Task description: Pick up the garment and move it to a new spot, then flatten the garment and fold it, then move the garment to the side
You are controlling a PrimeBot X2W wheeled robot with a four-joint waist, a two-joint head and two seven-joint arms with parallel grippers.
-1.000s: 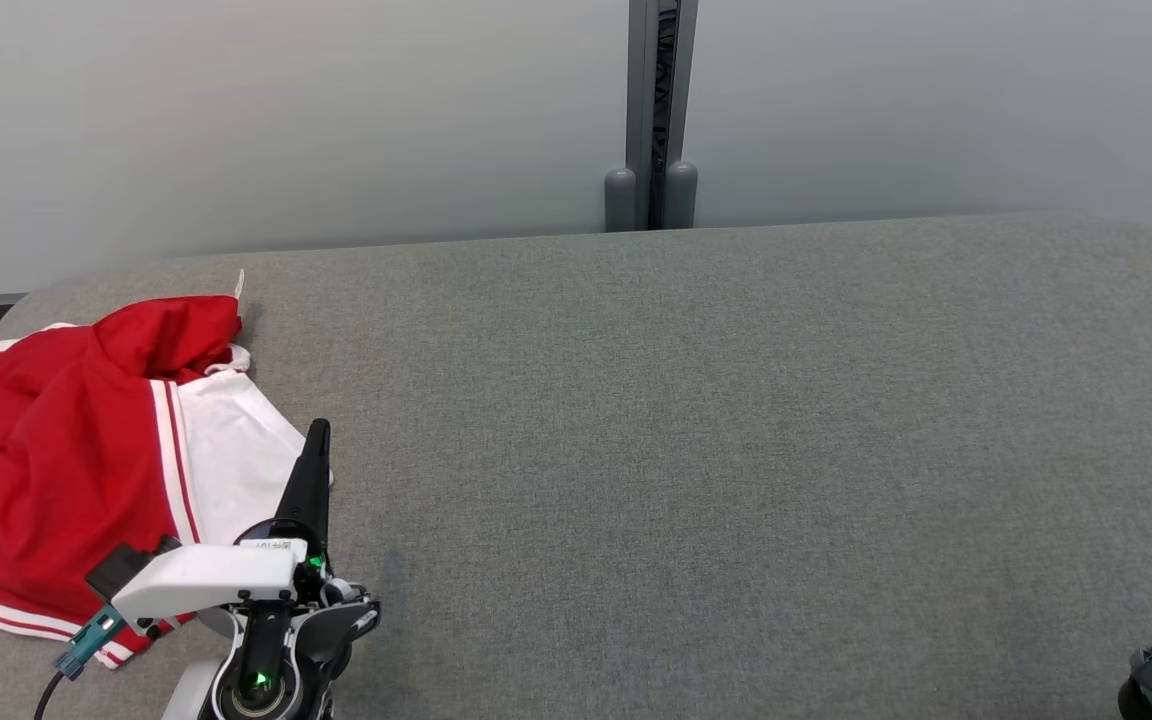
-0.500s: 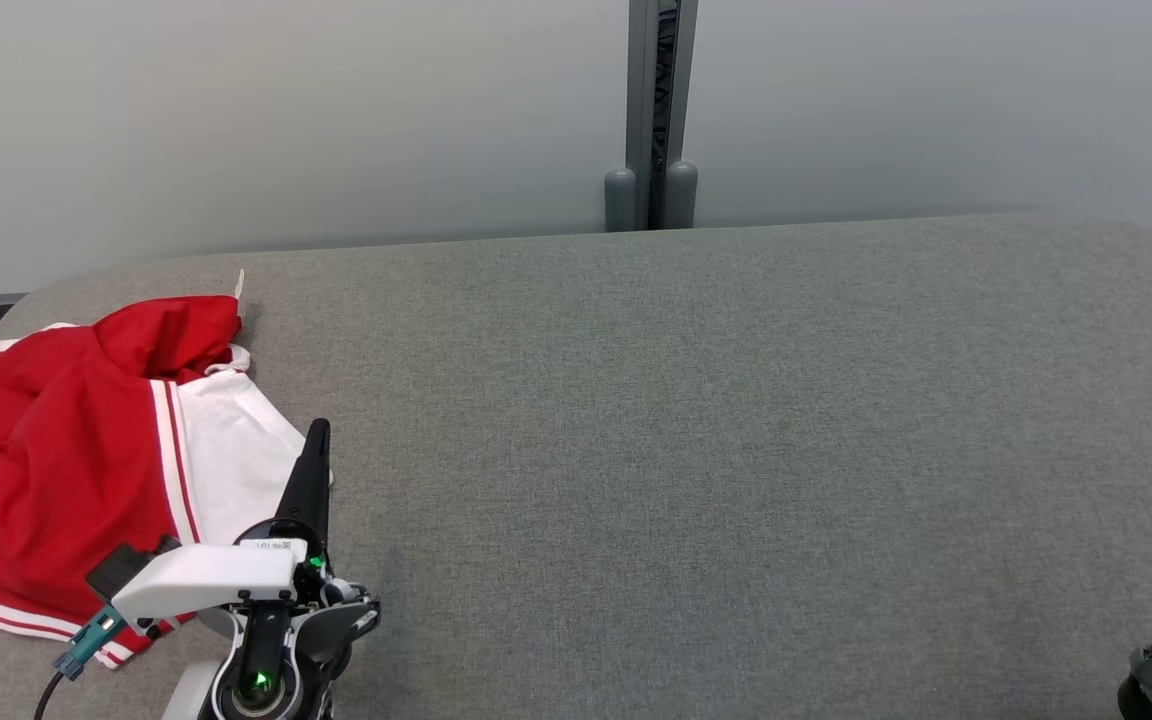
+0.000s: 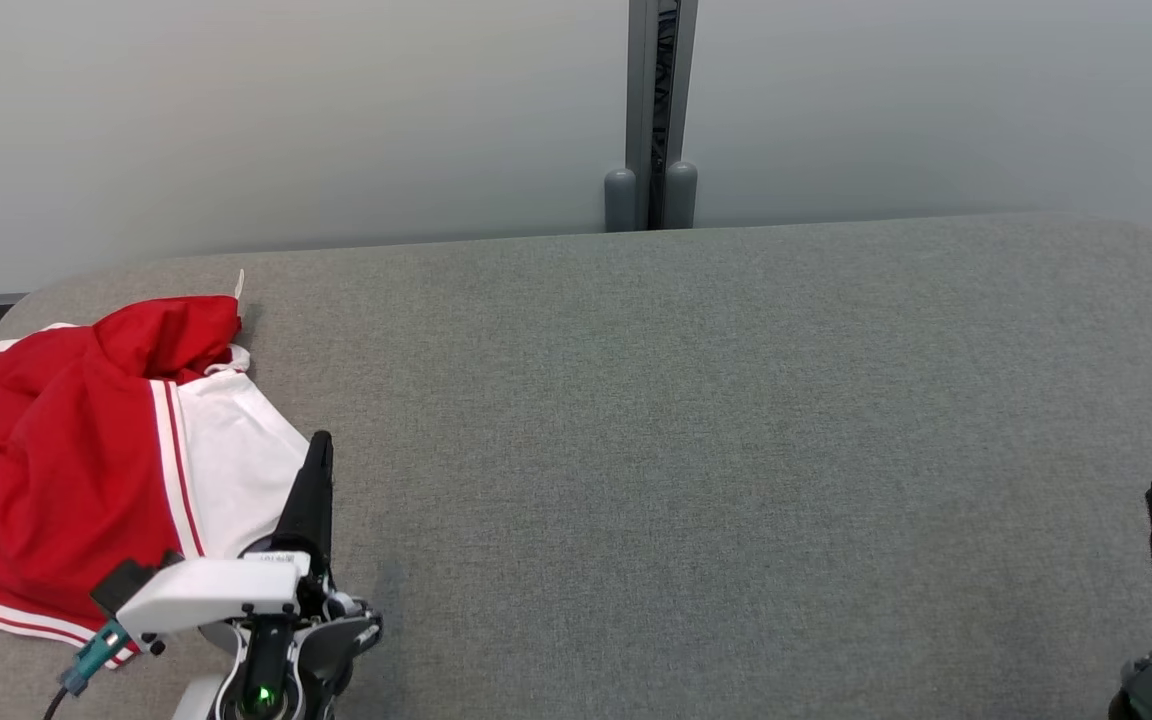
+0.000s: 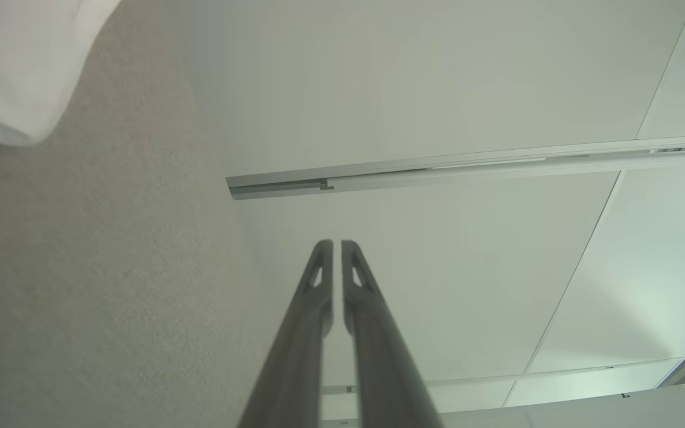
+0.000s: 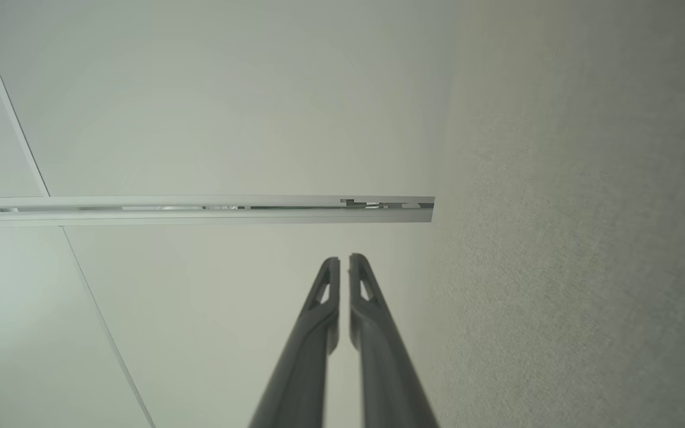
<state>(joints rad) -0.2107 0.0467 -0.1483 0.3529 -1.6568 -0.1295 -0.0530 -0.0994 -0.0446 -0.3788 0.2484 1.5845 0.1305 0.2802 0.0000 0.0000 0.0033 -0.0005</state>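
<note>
Garment (image 3: 86, 460) lies crumpled beside closed left gripper (image 3: 319, 450).

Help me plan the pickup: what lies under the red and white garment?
The garment rests crumpled on the grey table, near its left end, a red layer lapped over its white part. Anything beneath the folds is covered and cannot be seen.

A crumpled red-and-white garment (image 3: 86, 470) lies bunched at the grey table's (image 3: 686, 450) left end.
</note>
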